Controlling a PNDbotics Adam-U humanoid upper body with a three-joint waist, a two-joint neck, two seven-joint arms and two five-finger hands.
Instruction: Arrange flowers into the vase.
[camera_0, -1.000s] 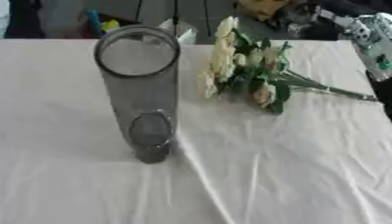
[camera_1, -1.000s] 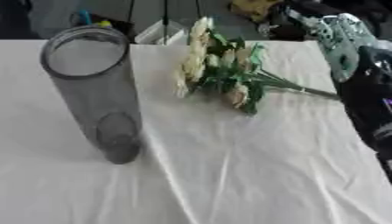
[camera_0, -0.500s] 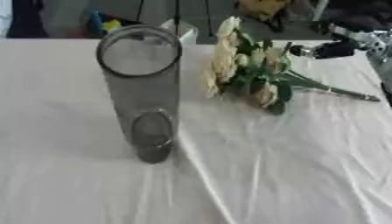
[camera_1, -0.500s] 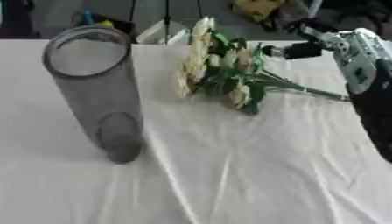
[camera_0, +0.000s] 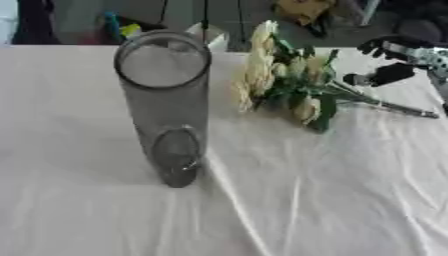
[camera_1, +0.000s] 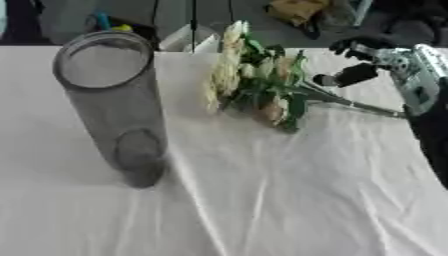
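Both views are softly lit by even, diffuse light, and no single source can be made out. The white cloth on the counter (camera_0: 332, 200) is rendered bright and slightly washed out, with faint grey shading along its folds. A weak shadow is cast at the base of the vase (camera_0: 166, 107), whose grey glass is seen as smoky and translucent, with a pale sheen on the rim. Everything is blurred: the flowers (camera_1: 249, 82) are smeared into pale patches, and the robot hand (camera_1: 381, 62) at the right edge is shown without crisp outlines. The far background is kept dark and indistinct. No strong glare is seen.
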